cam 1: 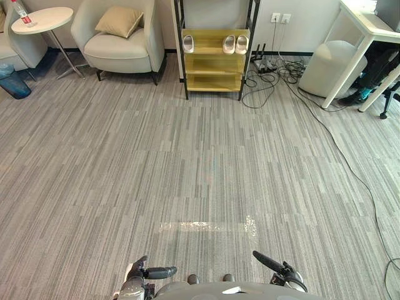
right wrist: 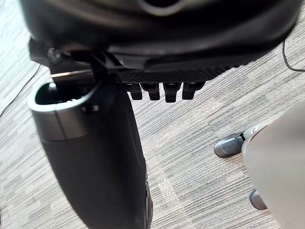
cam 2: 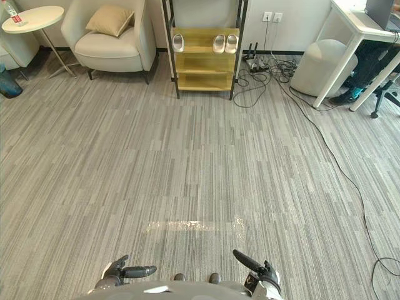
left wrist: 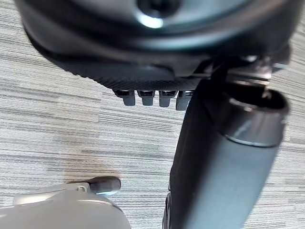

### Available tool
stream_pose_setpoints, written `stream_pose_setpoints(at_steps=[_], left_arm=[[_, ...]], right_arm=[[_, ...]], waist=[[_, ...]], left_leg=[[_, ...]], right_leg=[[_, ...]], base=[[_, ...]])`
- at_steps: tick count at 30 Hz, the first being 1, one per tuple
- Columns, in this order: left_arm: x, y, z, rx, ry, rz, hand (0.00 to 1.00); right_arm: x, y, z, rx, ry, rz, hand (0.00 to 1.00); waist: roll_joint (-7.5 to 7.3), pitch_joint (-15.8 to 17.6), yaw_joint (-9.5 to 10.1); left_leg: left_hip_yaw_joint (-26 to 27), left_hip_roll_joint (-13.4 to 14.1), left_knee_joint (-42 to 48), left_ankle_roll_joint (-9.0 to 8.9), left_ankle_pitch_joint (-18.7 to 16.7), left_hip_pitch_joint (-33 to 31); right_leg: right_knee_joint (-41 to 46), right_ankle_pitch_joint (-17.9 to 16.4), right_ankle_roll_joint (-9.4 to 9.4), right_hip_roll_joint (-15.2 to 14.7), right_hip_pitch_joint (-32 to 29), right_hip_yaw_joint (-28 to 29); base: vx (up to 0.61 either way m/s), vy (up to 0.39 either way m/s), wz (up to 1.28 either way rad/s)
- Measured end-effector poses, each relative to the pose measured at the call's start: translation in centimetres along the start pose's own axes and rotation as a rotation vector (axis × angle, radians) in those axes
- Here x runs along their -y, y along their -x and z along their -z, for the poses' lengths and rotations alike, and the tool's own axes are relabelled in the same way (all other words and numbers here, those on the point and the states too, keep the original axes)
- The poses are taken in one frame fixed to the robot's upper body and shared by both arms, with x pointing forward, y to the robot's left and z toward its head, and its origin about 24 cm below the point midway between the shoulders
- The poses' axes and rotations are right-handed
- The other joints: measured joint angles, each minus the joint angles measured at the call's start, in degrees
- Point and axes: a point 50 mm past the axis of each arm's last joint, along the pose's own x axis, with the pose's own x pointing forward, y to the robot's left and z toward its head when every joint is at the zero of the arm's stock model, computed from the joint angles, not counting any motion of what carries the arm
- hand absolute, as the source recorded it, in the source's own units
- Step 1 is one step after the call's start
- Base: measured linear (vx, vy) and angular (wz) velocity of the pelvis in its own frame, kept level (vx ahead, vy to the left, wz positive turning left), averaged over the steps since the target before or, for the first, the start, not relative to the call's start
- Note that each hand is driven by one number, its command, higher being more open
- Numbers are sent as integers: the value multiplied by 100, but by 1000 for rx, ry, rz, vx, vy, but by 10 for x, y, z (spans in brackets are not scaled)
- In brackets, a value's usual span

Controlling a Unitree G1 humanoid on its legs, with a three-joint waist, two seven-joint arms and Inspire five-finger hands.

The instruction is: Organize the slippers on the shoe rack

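The shoe rack [cam 1: 212, 62] is cut off above its top shelf; slippers [cam 1: 229, 44] there are too small for detail; far left of it, a bottle [cam 1: 22, 14] is cropped

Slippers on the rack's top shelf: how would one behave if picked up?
Probably light for its size: the white slippers look thick and moulded, like foam. Likely fairly stiff, not floppy, since each keeps its rounded shape. Lying flat on the shoe rack, they seem unlikely to roll.

Left hand [left wrist: 157, 57] super close up, fingers [left wrist: 147, 97] lined up in a short row, loose and not curled round anything, big dark thumb [left wrist: 224, 157] right beside them. Grey striped carpet floor [left wrist: 62, 124] lies past the fingers.
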Motion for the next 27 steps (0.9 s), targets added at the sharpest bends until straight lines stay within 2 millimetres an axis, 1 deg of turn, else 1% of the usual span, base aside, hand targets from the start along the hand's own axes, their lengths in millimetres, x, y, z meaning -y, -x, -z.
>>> stream_pose_setpoints(at_steps=[4, 23, 27], left_arm=[[0, 0, 0, 4, -28, 7, 100], [0, 0, -1, 5, -38, 11, 100], [-1, 0, -2, 8, -40, 9, 100]], right_arm=[[0, 0, 0, 1, 8, -3, 100], [-2, 0, 0, 4, 26, -12, 100], [-3, 0, -1, 6, 33, -16, 100]], waist=[[-3, 2, 0], [-15, 3, -3], [-38, 23, -3]], left_leg=[[3, 0, 0, 0, 0, 5], [19, 3, -8, -10, -7, -23], [19, 6, -9, -15, -10, -46]], right_leg=[[0, 0, 0, -1, -2, 1], [-64, 1, -2, 5, -13, 5], [-66, 1, -2, 8, -35, 7]], base=[[-16, -7, 0], [-4, -2, 0], [0, 0, 0]])
